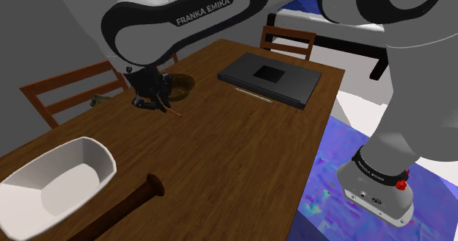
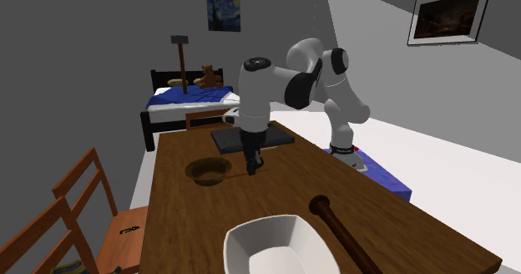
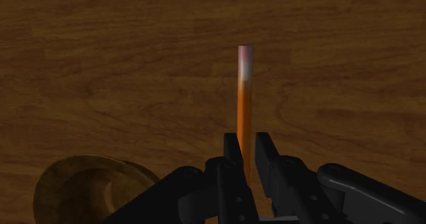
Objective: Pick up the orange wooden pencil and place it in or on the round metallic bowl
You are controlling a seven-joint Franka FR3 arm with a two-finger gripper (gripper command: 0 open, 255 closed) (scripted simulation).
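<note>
The table [image 3: 102, 65] is dark brown wood with a clear grain and a faint sheen. Between the jaws, the pencil [image 3: 244, 100] is smooth and orange with a pale, shiny end. Beside the jaws, the bowl [image 3: 75, 182] is brownish gold with a dull sheen; whether it is metal or wood cannot be told. The gripper [image 3: 246, 141] is matt black.

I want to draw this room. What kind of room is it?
Probably a bedroom in a house: a bed with a teddy bear stands behind the wooden table, and a painting hangs on the wall.
</note>
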